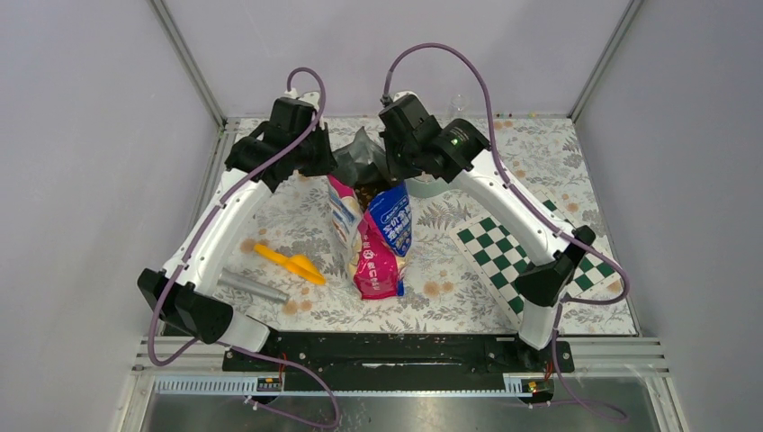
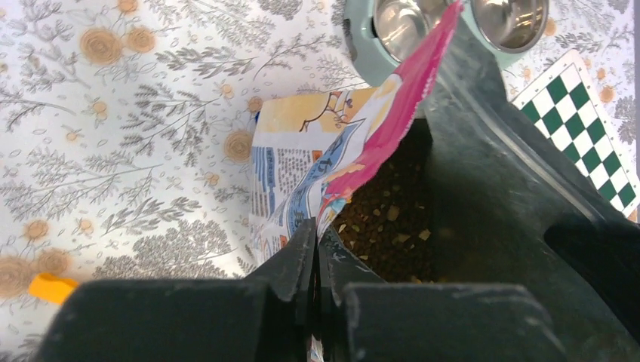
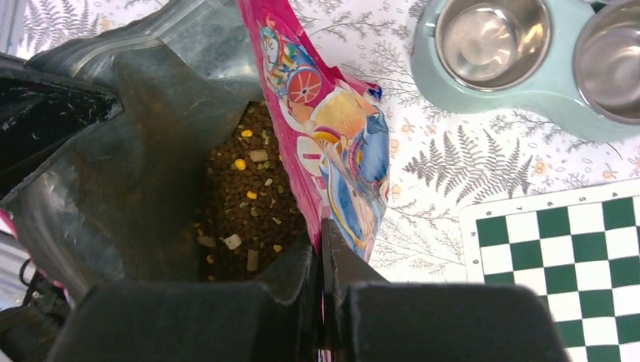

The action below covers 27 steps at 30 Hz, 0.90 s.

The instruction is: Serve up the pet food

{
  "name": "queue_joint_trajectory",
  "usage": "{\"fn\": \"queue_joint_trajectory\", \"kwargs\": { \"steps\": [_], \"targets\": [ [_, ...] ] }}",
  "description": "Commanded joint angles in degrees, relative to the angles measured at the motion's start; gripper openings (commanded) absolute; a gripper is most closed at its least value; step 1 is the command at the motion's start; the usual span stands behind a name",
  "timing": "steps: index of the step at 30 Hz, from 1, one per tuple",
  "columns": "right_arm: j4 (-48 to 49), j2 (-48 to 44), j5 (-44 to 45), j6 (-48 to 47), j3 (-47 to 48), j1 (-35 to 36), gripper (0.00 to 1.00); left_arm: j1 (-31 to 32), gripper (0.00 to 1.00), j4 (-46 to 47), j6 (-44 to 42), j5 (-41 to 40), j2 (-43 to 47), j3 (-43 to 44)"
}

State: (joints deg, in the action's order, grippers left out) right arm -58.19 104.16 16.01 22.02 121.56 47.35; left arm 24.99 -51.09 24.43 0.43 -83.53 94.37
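On the far left of the floral-cloth-covered table [image 1: 450, 301] lies a short grey metal cylinder [image 1: 252, 286], and just beyond it a flat orange plastic scoop [image 1: 290, 262], the two near each other but apart. The left gripper [image 2: 317, 235] is clenched on the left rim of the glossy blue, white and magenta printed bag [image 1: 382, 243], with the bag's edge pinched between its closed fingers. The bag stands upright at the middle of the table, its mouth pulled wide between the two arms (its lining is dark grey and foil-like). Inside the bag, well below the rim, sits the pet food [image 3: 245, 188], a loose heap of small brown pellets with a few tan, yellow and pale pieces scattered on top. The right gripper [image 3: 321, 235] is likewise clamped on the opposite, magenta rim of the bag. Beyond the bag and slightly to the right is a pale green double feeder with two shiny steel bowls [image 3: 521, 102]; no kibble shows in either bowl. Further right, a green-and-white checkered mat [image 1: 513, 261] lies flat on the table, near the feeder but apart from it.
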Motion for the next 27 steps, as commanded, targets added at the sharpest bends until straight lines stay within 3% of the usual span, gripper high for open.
{"fn": "queue_joint_trajectory", "kwargs": {
  "steps": [1, 9, 17, 18, 20, 22, 24, 27],
  "targets": [
    [0.9, 2.5, -5.0, -1.3, 13.0, 1.3, 0.00, -3.9, 0.00, 1.6, -0.5, -0.8, 2.0, 4.0],
    [7.0, 5.4, -4.4, -5.9, 29.2, 2.1, 0.00, -8.9, 0.00, 3.2, -3.1, -6.5, 7.8, 8.6],
    [12.2, 2.3, -4.2, -5.1, 20.3, 2.1, 0.00, -10.5, 0.00, 4.8, -2.3, -7.4, 10.7, 4.3],
    [12.0, 2.4, -4.8, -4.5, 18.6, 2.1, 0.09, -10.7, 0.01, 4.5, -2.0, -7.3, 10.8, 3.7],
    [11.3, 3.1, -6.4, -4.2, 16.2, 2.1, 0.42, -11.2, 0.39, 3.8, -1.6, -6.8, 10.9, 2.5],
    [9.5, 3.9, -6.3, -4.2, 16.3, 2.1, 0.65, -11.6, 0.58, 2.7, -1.3, -6.8, 11.0, 1.7],
    [9.4, 3.4, -5.8, -4.9, 16.4, 2.1, 0.78, -12.3, 0.73, 1.7, -0.8, -7.5, 11.5, 0.8],
    [9.6, 1.6, -5.2, -5.7, 16.6, 2.1, 0.81, -13.7, 0.83, 0.4, 0.5, -9.3, 13.4, -1.3]
  ]
}}
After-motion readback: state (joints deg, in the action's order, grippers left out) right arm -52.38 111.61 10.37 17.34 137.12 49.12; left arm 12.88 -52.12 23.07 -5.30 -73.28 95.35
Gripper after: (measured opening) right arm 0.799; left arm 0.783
